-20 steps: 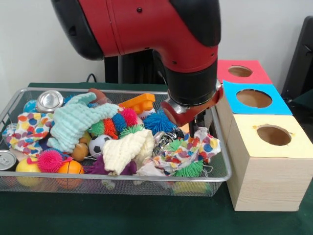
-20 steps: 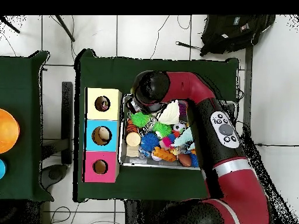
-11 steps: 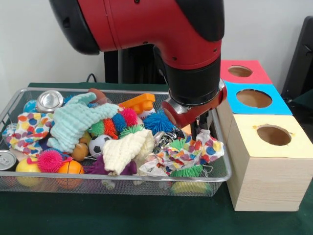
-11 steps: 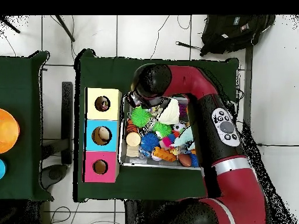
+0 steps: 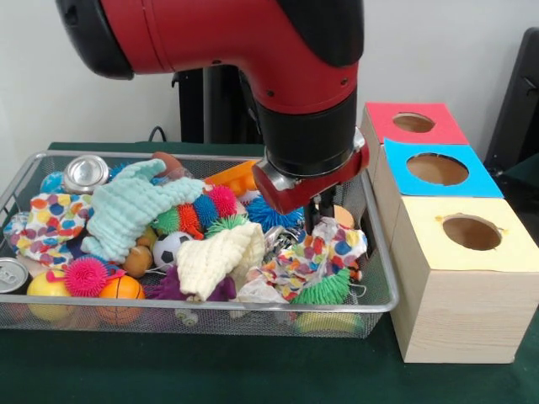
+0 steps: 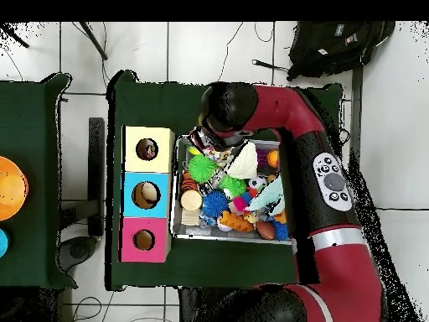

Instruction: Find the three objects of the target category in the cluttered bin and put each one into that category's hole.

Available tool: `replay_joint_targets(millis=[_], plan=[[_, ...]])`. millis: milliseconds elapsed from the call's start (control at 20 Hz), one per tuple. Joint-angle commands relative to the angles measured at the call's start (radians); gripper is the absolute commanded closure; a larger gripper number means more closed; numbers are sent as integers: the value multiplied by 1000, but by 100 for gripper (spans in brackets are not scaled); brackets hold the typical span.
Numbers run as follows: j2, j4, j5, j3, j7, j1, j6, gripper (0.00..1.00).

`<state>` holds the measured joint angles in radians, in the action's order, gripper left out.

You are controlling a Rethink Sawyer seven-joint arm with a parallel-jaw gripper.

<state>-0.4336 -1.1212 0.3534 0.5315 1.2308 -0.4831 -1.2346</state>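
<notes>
A wire bin (image 5: 253, 308) holds a jumble of cloths, spiky balls, cans and toy balls. My gripper (image 5: 317, 220) hangs over its right end, shut on the bunched top of a polka-dot cloth (image 5: 324, 252) that drapes down onto a green spiky ball (image 5: 327, 290). To the right of the bin stand three boxes with holes: yellow (image 5: 472, 231), blue (image 5: 438, 168) and red (image 5: 413, 122). In the overhead view the arm (image 6: 276, 109) covers the gripper; the polka-dot cloth (image 6: 211, 152) shows by the yellow box (image 6: 147, 149).
In the bin lie a mint cloth (image 5: 135, 206), a cream cloth (image 5: 221, 257), a second polka-dot cloth (image 5: 55, 223), a can (image 5: 85, 172), a blue spiky ball (image 5: 271, 210), a soccer ball (image 5: 173, 247) and an orange block (image 5: 236, 178). The bin's right wall is close to the boxes.
The arm has shifted left in the front view, away from the boxes. The polka-dot cloth's gathered top has come along with the gripper and bunched up higher.
</notes>
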Motion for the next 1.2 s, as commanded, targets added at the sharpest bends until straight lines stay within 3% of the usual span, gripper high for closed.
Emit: replay_joint_targets(millis=[50,700,900,1200], plan=[[-4,37,-20,-61,127,12,-105,100],[-61,76,-25,-133,203,96,-202,100],[-77,77,-27,-143,217,124,-181,100],[-100,18,-55,-174,269,159,-116,100]])
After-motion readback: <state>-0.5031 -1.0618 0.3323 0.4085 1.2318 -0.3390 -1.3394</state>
